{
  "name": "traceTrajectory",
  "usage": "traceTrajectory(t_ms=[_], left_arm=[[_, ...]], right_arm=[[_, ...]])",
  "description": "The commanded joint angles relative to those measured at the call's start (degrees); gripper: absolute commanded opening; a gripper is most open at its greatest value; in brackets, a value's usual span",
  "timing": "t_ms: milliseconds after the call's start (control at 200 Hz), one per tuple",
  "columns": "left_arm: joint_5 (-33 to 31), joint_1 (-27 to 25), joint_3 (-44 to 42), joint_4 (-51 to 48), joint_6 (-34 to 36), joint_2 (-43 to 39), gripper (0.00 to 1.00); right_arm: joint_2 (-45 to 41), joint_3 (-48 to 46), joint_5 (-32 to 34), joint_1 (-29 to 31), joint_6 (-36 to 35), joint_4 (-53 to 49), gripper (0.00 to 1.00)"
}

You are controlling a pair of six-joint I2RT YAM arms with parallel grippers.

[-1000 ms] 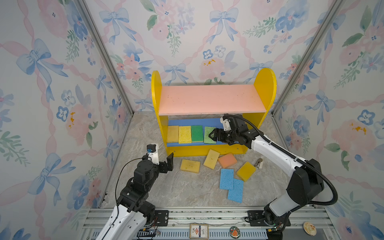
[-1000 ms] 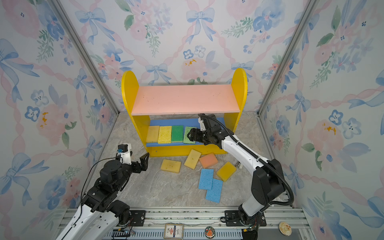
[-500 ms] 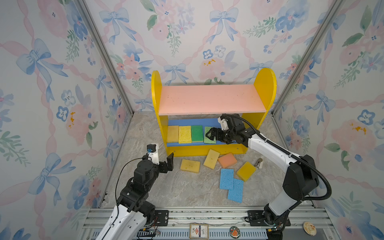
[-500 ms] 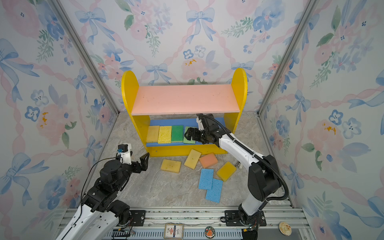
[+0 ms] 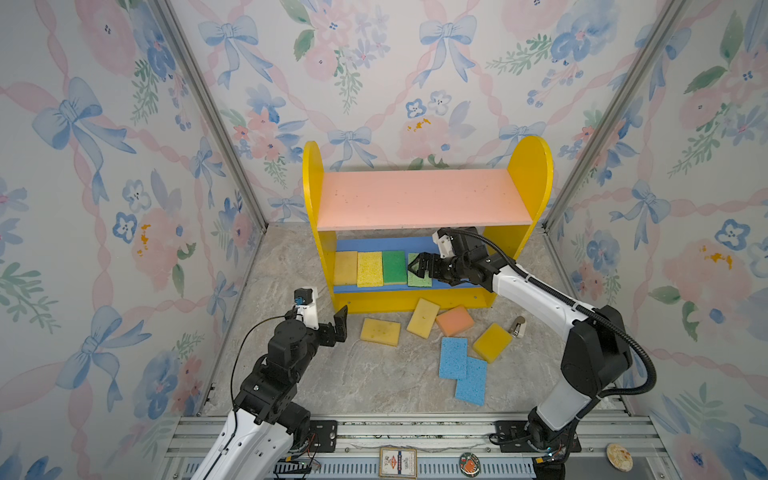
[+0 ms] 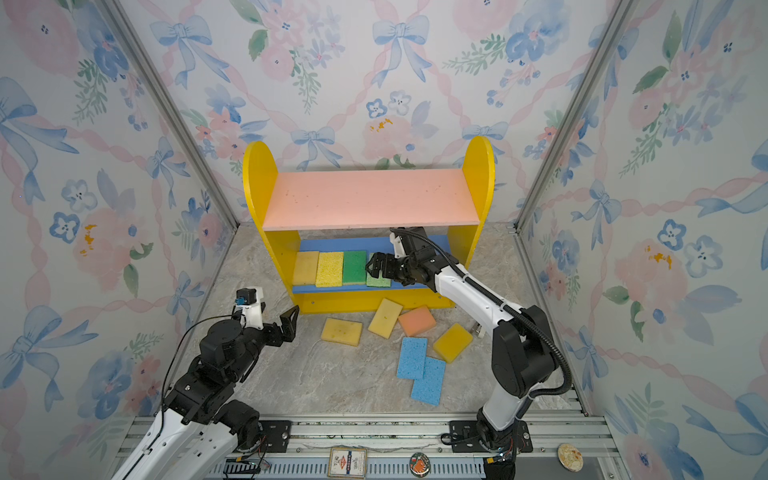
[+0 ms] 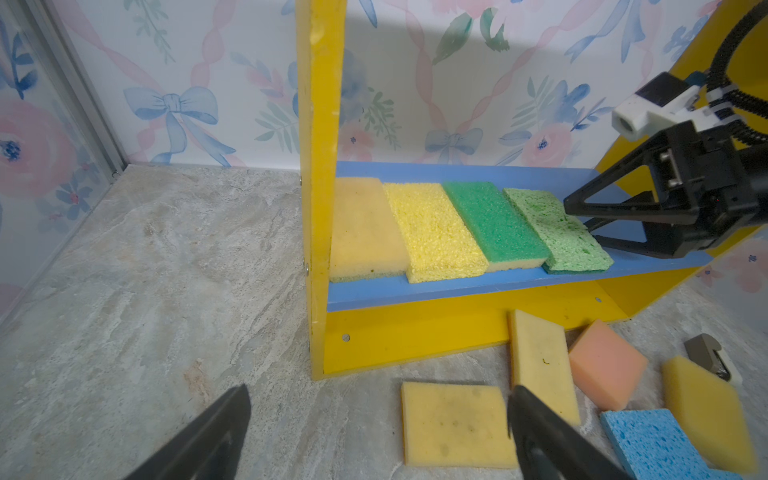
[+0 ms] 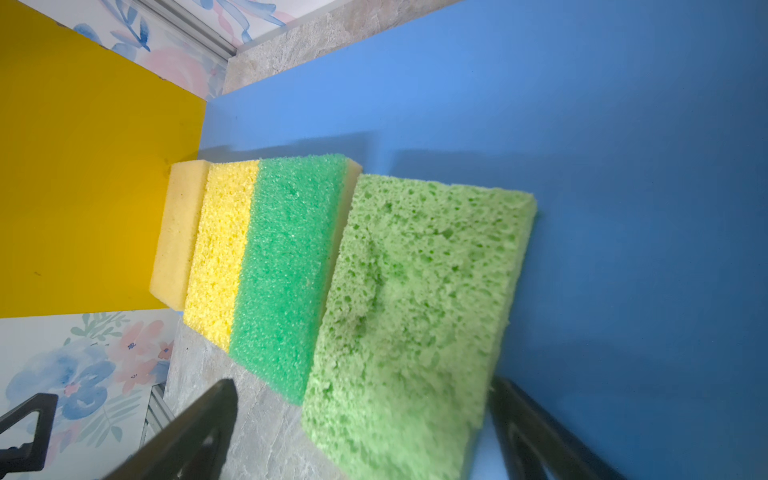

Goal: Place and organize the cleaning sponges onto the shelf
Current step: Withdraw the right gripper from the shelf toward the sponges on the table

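The right gripper (image 5: 417,266), jaws spread wide, straddles the light green porous foam sponge (image 7: 552,232), last of four lying flat on the blue lower board (image 7: 457,286) of the yellow-sided wooden shelf (image 5: 419,199) at frame centre. The left gripper (image 5: 332,322), jaws parted and empty, hovers lower left. Just below the shelf lie six loose sponges (image 5: 453,363).

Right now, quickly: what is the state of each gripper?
Left gripper: open, holding nothing.
Right gripper: open, fingers either side of the light green sponge on the shelf, not gripping it.
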Motion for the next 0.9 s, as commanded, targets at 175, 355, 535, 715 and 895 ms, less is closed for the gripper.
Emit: traceTrajectory(t_ms=[175,355,535,715,895], left_arm=[[0.7,0.3,-0.3,1.2,0.5,0.2,0.98],[0.7,0.3,-0.3,1.2,0.5,0.4,0.98],[0.8,0.2,-0.4,1.3,0.6,0.4,0.98],[0.7,0.2,-0.4,1.2,0.6,0.5,0.98],[0.7,0.2,-0.4,1.2,0.5,0.5,0.98]], right_arm=[[2.7,1.5,-0.6,-0.2,1.4,-1.0,0.97],[3.3,1.8,-1.3,-0.2,1.9,-0.4,0.97],[3.5,1.7,-1.9,-0.1,2.1,0.2,0.97],[3.2,1.8,-1.2,-0.4,1.2,-0.7,0.97],[1.3,1.7,0.6,-1.5,-0.2,-2.5,0.97]])
